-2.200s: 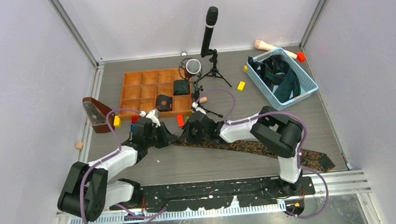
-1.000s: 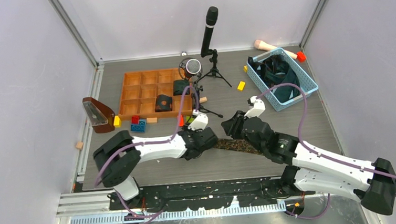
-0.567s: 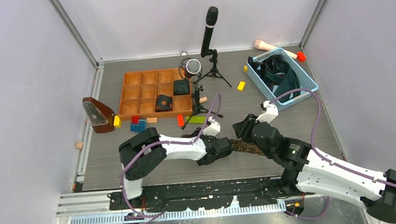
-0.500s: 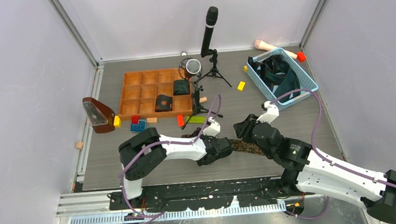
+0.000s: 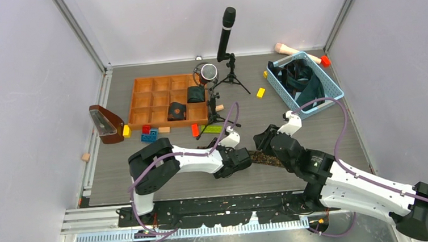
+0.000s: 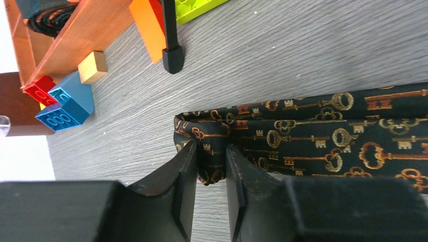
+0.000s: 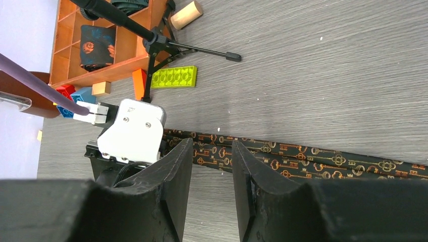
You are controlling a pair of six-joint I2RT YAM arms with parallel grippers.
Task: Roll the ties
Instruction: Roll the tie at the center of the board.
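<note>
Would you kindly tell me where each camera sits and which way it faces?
Top external: fixed above and behind the robot, looking down on the table; left arm and right arm show.
Left wrist: on the left arm, looking down past the left gripper, shut on the tie at its fold.
Right wrist: on the right arm, looking down past the right gripper, open above the tie.
Shared: both wrist views show the tie and wooden tray.
</note>
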